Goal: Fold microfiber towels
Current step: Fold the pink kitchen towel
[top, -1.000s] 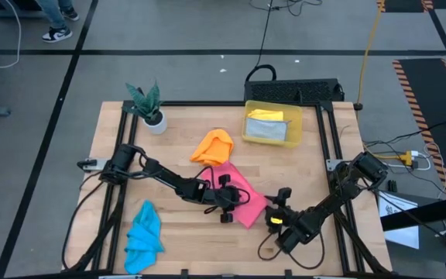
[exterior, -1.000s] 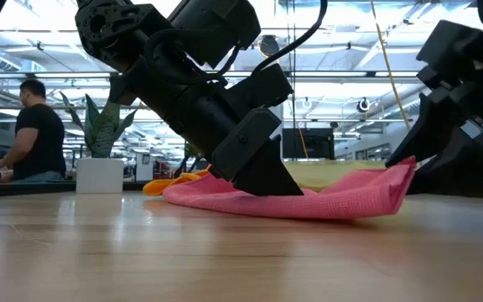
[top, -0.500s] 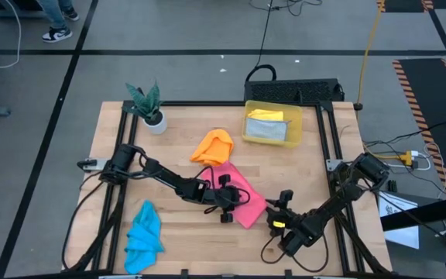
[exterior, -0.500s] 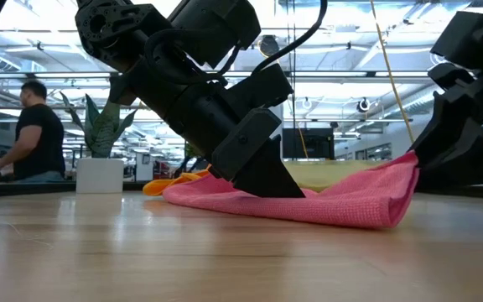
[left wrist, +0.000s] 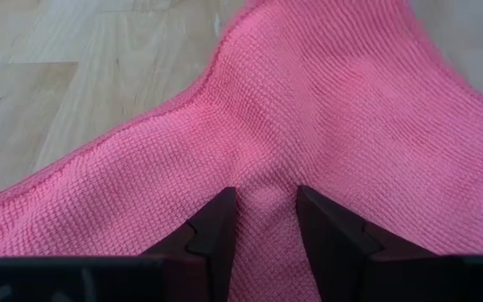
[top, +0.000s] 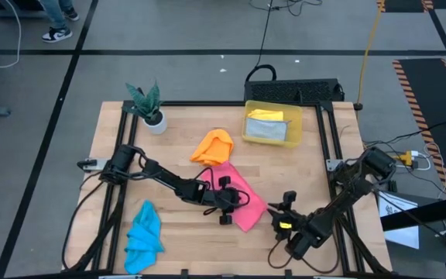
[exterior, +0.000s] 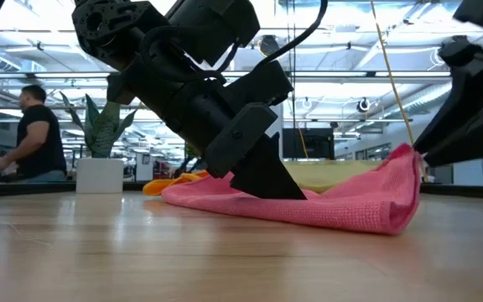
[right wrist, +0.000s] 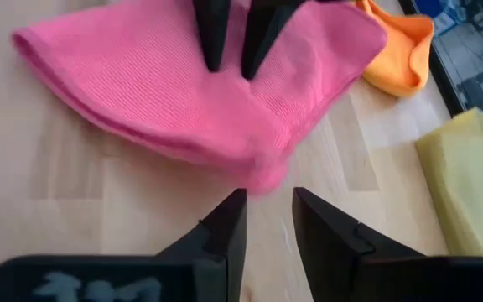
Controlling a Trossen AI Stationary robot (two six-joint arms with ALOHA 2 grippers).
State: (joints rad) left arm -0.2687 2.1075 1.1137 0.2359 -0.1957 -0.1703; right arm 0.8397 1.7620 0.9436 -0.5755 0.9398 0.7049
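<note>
The pink towel (top: 238, 194) lies spread on the wood near the table's middle, and its right corner (exterior: 405, 159) stands raised off the top. My left gripper (top: 235, 203) is down on the towel's middle, part open, pressing on the cloth (left wrist: 267, 197). My right gripper (top: 276, 209) is at the towel's right corner, part open, with the corner just off its fingertips. Past the towel's far end rests an orange towel (top: 214, 146). A blue towel (top: 144, 236) is bunched at the near left. Yellow and grey cloths lie in the yellow bin (top: 272, 124). My left gripper presses the pink towel's middle (left wrist: 267, 189) down with its two fingers apart. The fingers slant down from the table's left, and their tips (exterior: 271, 186) stand on the cloth, which lies flat on the table around them. My right gripper has the towel's right corner (right wrist: 265, 178) just beyond its two parted fingertips, slanting down from the near right. The corner is lifted clear of the table, and the cloth slopes down from it to the part under my left gripper.
A potted plant (top: 149, 108) stands at the far left corner. The bin sits at the far right. Bare wood lies between the blue towel and the pink one. A person (exterior: 36, 130) sits in the room beyond the table.
My right gripper has risen and drawn a little toward the table's near right corner. The pink towel's right corner has gone up with it and now stands higher, while the towel's middle has stayed flat under my left gripper.
</note>
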